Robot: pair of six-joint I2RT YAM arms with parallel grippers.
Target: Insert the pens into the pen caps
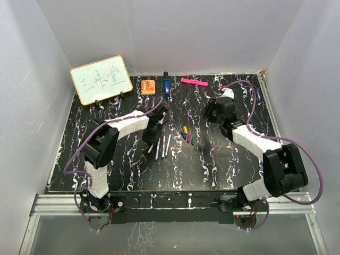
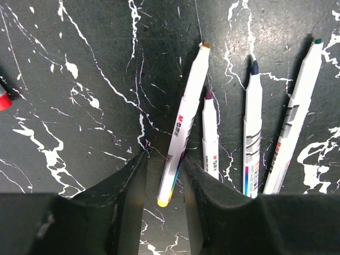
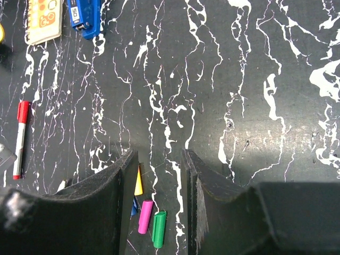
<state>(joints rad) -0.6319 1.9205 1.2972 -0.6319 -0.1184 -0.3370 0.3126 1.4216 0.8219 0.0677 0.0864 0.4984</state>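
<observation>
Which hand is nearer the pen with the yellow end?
Left. The left hand straddles that pen, one finger on each side. The right hand is off to the right, beyond the loose caps, well clear of it.

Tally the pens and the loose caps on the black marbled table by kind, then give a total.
Uncapped white-barrelled pens: 4
White-barrelled pen with a red cap on: 1
Loose short plastic caps (yellow, blue, pink, green): 4
Total: 9
</observation>
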